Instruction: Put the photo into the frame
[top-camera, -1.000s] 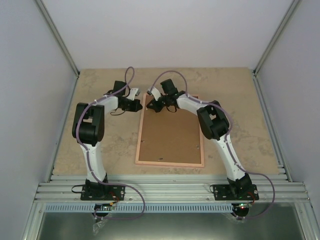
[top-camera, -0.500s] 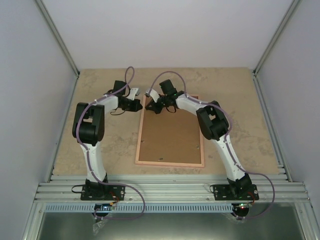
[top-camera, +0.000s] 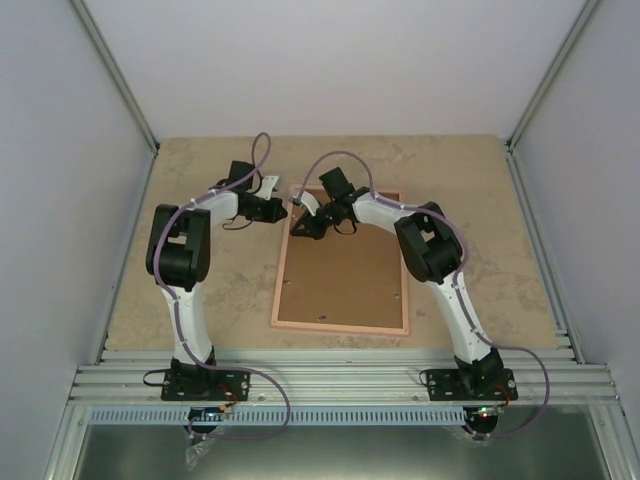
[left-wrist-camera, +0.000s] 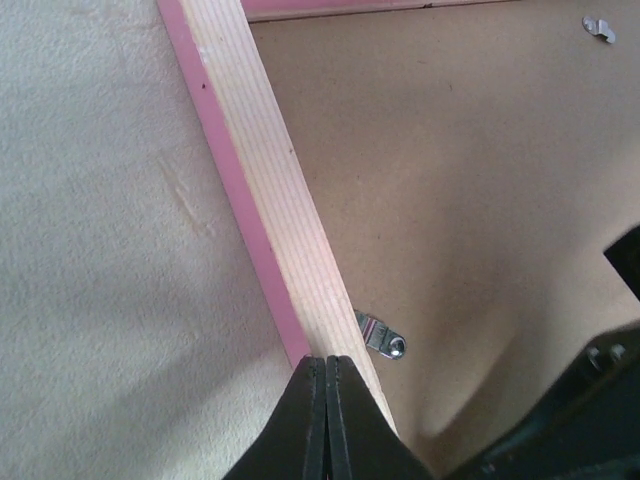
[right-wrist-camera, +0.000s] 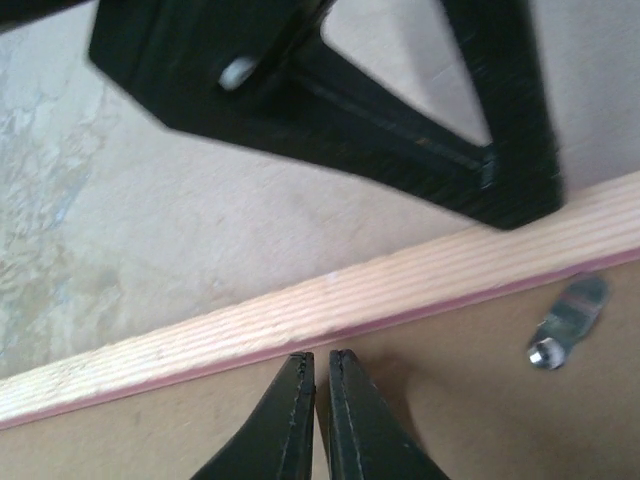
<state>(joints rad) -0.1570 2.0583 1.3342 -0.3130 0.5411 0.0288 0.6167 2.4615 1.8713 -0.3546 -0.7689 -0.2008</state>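
Note:
The salmon-pink frame lies back-up on the table with the brown backing board set in it. The photo is not in view. My left gripper is shut and empty, its tips resting at the frame's left rail near the far left corner. My right gripper is shut and empty, its tips over the backing board just inside that same rail. The two grippers are close together; the left one fills the top of the right wrist view.
Small metal turn tabs sit on the backing board beside the rail, with another farther along. The beige table surrounds the frame. Grey walls stand left, right and behind.
My right gripper has slid a little nearer. The left gripper has edged slightly right. The frame has not moved.

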